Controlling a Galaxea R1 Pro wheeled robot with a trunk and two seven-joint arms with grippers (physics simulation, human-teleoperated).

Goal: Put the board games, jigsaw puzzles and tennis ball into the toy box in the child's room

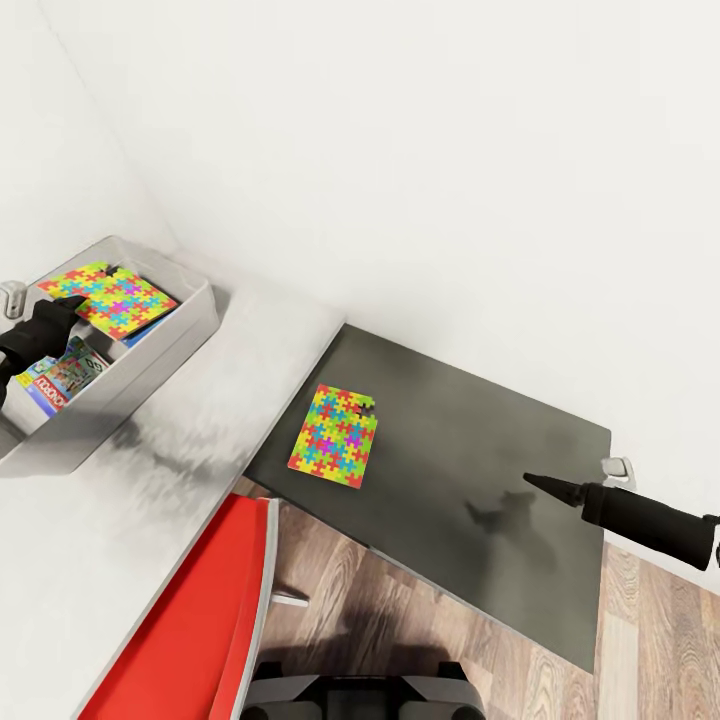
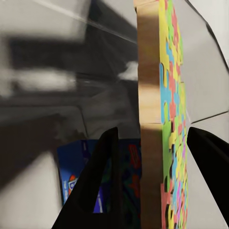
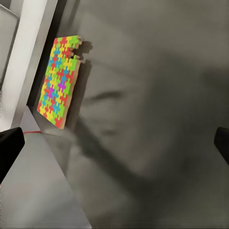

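The toy box (image 1: 185, 335) stands on the light grey table (image 1: 120, 520) at the left. One jigsaw puzzle (image 1: 112, 298) lies tilted in it over board games (image 1: 60, 378), among them a blue one (image 2: 78, 179). My left gripper (image 1: 62, 308) straddles that puzzle's (image 2: 162, 119) edge with its fingers (image 2: 102, 181) partly apart, and a gap shows on one side. A second jigsaw puzzle (image 1: 335, 436) lies flat on the low dark grey cabinet (image 1: 470, 440). My right gripper (image 1: 540, 485) hovers open over the cabinet, to the right of that puzzle (image 3: 58, 81). The tennis ball and the bed are out of view.
A red chair (image 1: 190, 620) stands in front of the table, close to my base. White walls close off the corner behind the table and the cabinet. Wood-plank floor (image 1: 660, 640) lies at the right.
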